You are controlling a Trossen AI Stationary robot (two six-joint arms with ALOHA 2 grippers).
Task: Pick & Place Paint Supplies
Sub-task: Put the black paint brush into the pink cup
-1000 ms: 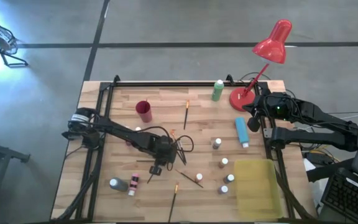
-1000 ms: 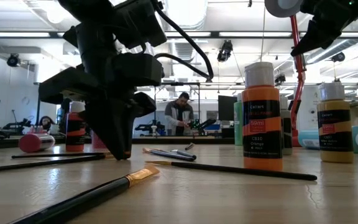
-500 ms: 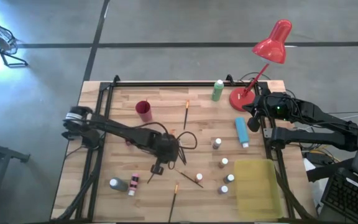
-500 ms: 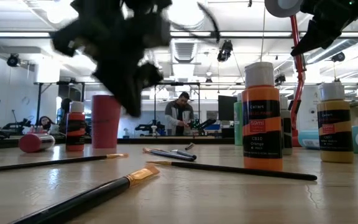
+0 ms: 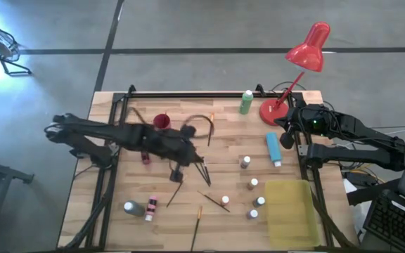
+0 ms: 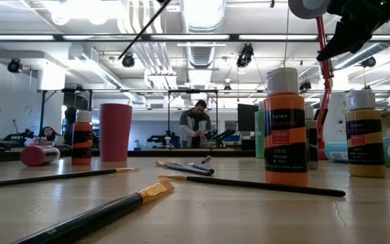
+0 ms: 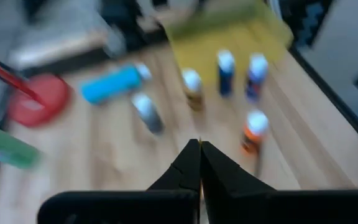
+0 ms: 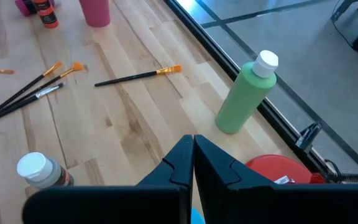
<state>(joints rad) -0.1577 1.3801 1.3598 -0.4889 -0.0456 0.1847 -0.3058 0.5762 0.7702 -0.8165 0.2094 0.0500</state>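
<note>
The paintbrush [image 5: 204, 124] angled down from the closed left tool [image 5: 189, 133], bristle end up at the tool.

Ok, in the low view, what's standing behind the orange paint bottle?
A green bottle shows past one side of the orange bottle, and a dark bottle past the other. Each is partly covered by it, so their labels and full shapes cannot be seen.
</note>
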